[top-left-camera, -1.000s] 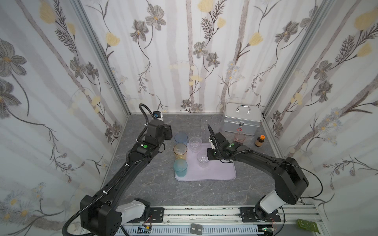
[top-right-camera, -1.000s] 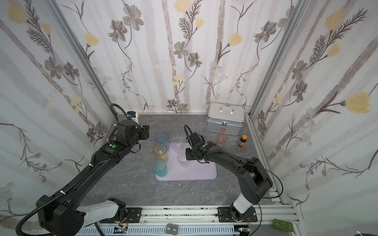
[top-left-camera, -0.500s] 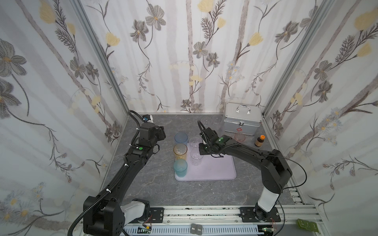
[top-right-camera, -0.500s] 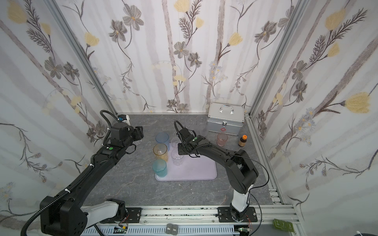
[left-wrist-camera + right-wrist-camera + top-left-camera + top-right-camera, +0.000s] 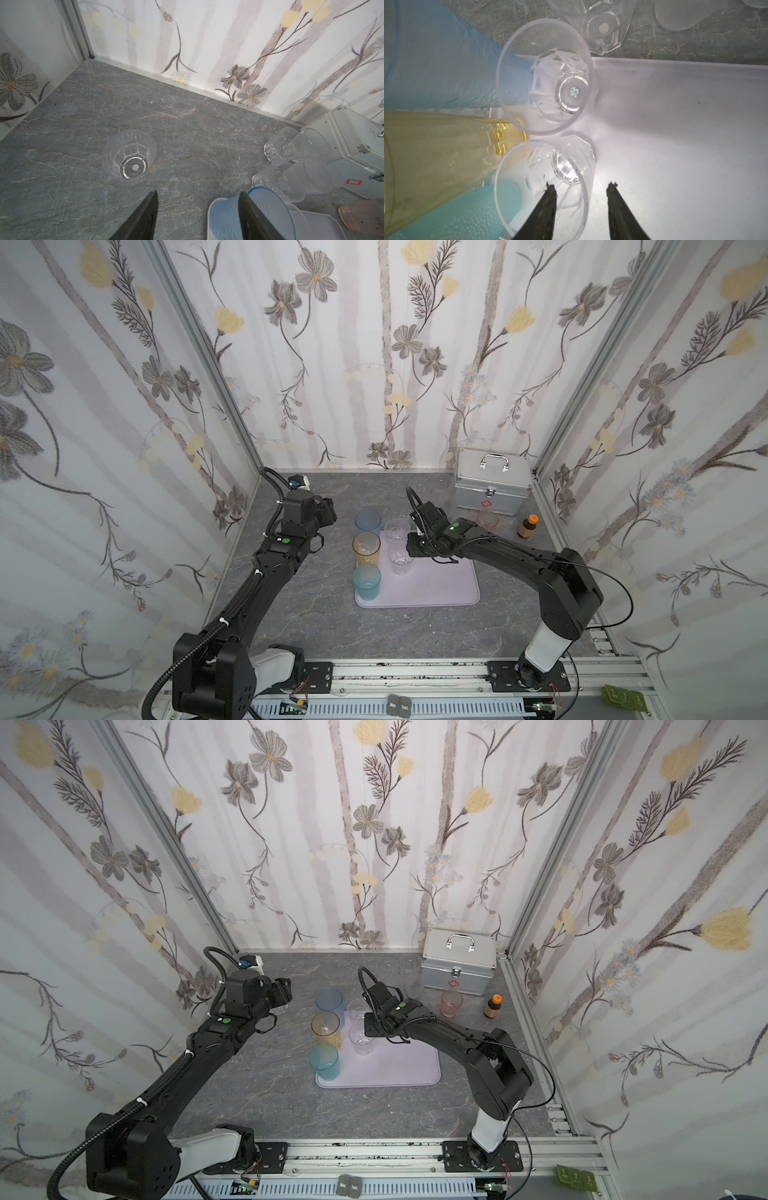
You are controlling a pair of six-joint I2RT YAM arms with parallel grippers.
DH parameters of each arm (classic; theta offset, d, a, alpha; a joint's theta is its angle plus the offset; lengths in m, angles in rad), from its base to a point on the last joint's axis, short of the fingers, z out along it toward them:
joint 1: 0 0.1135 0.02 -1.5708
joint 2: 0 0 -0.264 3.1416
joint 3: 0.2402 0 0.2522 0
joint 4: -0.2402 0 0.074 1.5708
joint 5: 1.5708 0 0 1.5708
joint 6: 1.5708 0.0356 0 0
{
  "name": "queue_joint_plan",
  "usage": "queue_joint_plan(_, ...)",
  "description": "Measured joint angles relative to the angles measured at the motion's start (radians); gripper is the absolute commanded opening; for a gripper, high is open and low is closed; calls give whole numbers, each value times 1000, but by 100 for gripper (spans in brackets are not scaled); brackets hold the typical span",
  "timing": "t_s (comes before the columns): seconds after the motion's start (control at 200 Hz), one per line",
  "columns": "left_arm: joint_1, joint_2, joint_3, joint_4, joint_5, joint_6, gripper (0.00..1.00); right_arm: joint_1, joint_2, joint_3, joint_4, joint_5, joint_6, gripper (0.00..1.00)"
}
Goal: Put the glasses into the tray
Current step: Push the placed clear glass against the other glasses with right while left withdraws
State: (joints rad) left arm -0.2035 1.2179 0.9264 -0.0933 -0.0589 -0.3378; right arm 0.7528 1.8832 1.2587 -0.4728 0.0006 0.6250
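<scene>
Since a second ago the right gripper (image 5: 580, 187) has carried its clear glass (image 5: 400, 558) across the tray (image 5: 440, 583) toward the row of tall tumblers and let go. Its jaws now stand moderately apart, one finger inside the rim and the other outside, with the wall between them untouched. That straddling pose suggests the glass was pinched by its wall, a grip that probably suits a faceted cup too broad to clasp around. It stands upright just beside the amber tumbler (image 5: 366, 547), with a second clear glass (image 5: 396, 528) next to it toward the back wall, and the blue tumbler (image 5: 368, 519) and teal tumbler (image 5: 366, 581) along the same edge. Packing them close likely keeps the bare half of the tray free for the rest. The left gripper (image 5: 198, 193) hangs wide and empty above the counter (image 5: 187, 128), aimed near a faceted glass (image 5: 128, 155) that stands alone outside the tray, probably its next pick. More wait by the silver case (image 5: 492, 489): a cluster of clear and frosted glasses (image 5: 286, 178) against it and a pink glass (image 5: 487, 519) in front.
</scene>
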Motion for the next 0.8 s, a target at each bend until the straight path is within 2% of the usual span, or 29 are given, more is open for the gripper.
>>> queue_joint_plan(0.18, 3, 9, 0, 4, 9, -3, 64, 0, -2, -49, 14, -32, 7, 38)
queue_joint_plan(0.41, 5, 17, -2, 14, 15, -3, 64, 6, 30, -40, 57, -48, 21, 20)
queue_joint_plan(0.799, 11, 24, -2, 15, 27, -6, 64, 13, 92, 56, 22, 12, 21, 15)
